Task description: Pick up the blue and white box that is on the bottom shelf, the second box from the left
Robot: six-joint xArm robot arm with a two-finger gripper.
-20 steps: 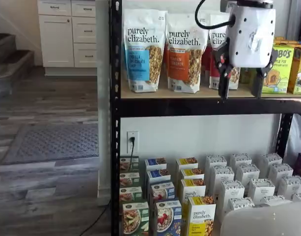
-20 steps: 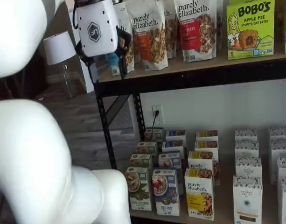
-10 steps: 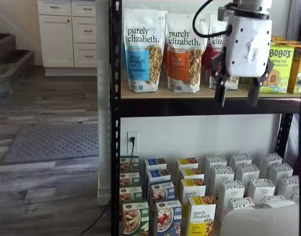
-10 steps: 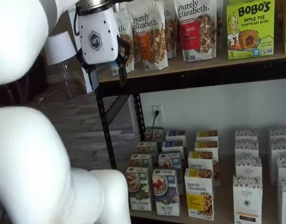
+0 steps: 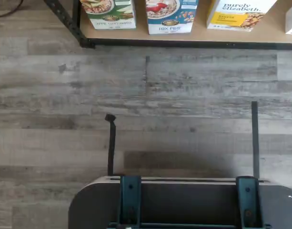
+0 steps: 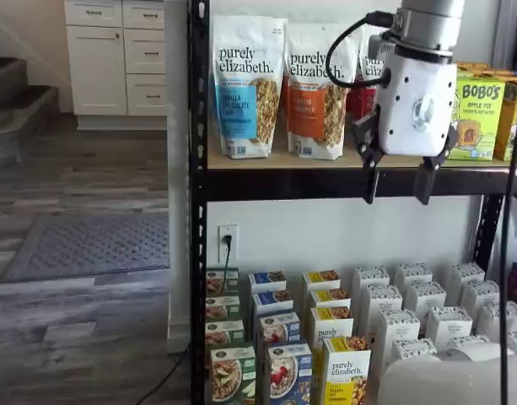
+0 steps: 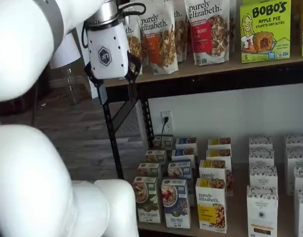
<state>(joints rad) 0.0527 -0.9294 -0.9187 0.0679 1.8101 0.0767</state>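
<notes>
Gripper [image 6: 396, 187] jaws apart; blue and white box [image 5: 171, 15] top cropped.

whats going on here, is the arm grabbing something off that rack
Not yet. The gripper hangs open and empty in front of the upper shelf's edge, well above the bottom shelf. Its target, the blue and white box, stands untouched at the front of its row, between a green-and-white box and a yellow purely elizabeth box. The wrist view shows those three boxes at the shelf's front edge, with bare wood floor below the camera.
</notes>
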